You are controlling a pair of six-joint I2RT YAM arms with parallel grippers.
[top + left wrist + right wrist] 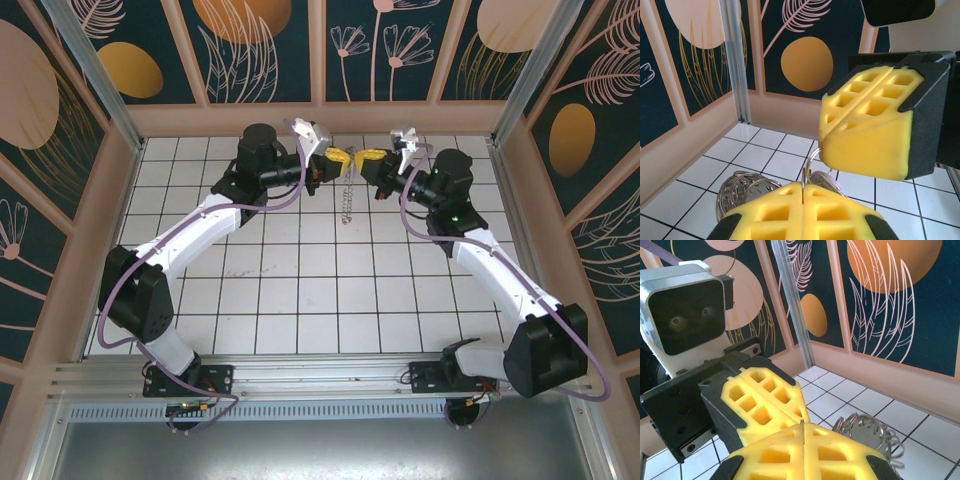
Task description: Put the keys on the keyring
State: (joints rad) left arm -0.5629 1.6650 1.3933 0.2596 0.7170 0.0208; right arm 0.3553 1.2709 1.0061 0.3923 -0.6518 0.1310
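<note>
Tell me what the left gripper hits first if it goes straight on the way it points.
Probably the right gripper: its shut jaws face the left gripper nearly tip to tip, with only the thin keyring bridging the gap. Exact depth is unclear.

The top external camera hangs high above and behind the arm bases, tilted down, far enough to take in the whole table up to its far edge. The left wrist camera sits just behind the left hand, very near, looking low toward the table's far right corner. The right wrist camera sits likewise behind the right hand, facing the far left corner. Each wrist view has the other hand close before it. All three share the spot near the middle of the far edge, where the keyring shows.
</note>
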